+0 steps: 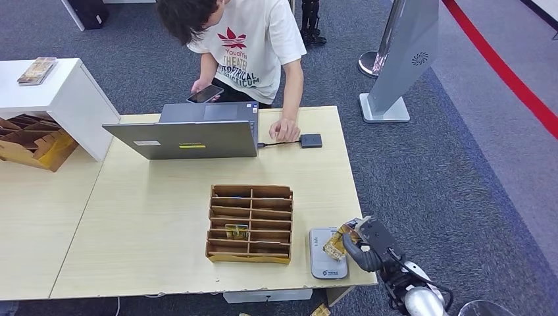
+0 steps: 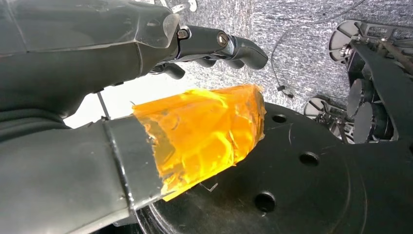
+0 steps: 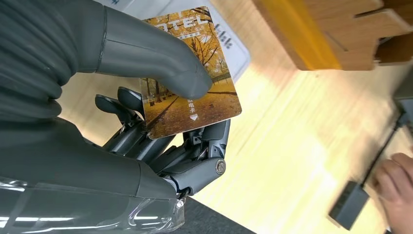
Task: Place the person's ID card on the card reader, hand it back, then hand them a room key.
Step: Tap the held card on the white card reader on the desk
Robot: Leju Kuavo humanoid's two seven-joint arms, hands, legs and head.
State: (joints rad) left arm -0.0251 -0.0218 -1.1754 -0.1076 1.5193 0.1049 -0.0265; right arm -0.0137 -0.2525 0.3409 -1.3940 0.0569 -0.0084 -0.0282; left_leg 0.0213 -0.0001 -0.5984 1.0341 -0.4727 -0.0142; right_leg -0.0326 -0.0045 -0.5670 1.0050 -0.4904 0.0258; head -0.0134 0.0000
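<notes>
Pinching the card (image 3: pixel 191 75) between thumb and fingers (image 3: pixel 131 122), the right hand (image 1: pixel 366 245) is hovering just beside the card reader (image 1: pixel 327 255) on the counter (image 1: pixel 151 217); the card's long axis is slanting out beyond the fingers, over the reader.

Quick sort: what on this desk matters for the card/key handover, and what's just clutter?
Part of the job:
- hotel card, pinched in the right hand
- card reader at the table's near edge
- wooden slot tray, one card in a slot
- person behind the table

Lying about:
- laptop
- small black box on its cable
- phone in the person's hand
</notes>
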